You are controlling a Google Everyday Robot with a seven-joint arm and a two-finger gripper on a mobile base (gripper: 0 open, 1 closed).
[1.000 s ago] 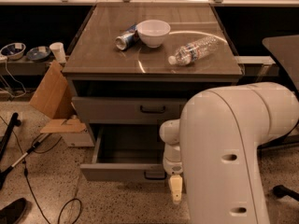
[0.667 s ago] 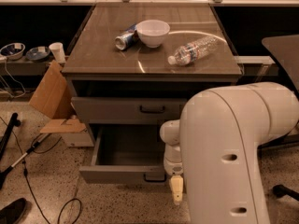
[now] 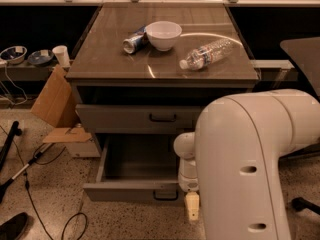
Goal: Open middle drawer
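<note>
The middle drawer (image 3: 135,190) is grey and stands pulled out toward me. Its inside is dark and shows nothing in it. Its small dark bar handle (image 3: 165,196) is on the front. Above it, the top grey drawer (image 3: 120,118) is shut. The lowest drawer is hidden under the open one. My gripper (image 3: 191,205) hangs below the big white arm (image 3: 250,169), just right of the open drawer's handle and close to its front. The arm hides part of the gripper.
On the cabinet top (image 3: 110,59) lie a white bowl (image 3: 163,34), a tipped can (image 3: 134,42) and a plastic bottle (image 3: 206,54) on its side. A cardboard box (image 3: 52,101) and cables (image 3: 30,169) are on the floor at the left. A chair base (image 3: 305,204) is at the right.
</note>
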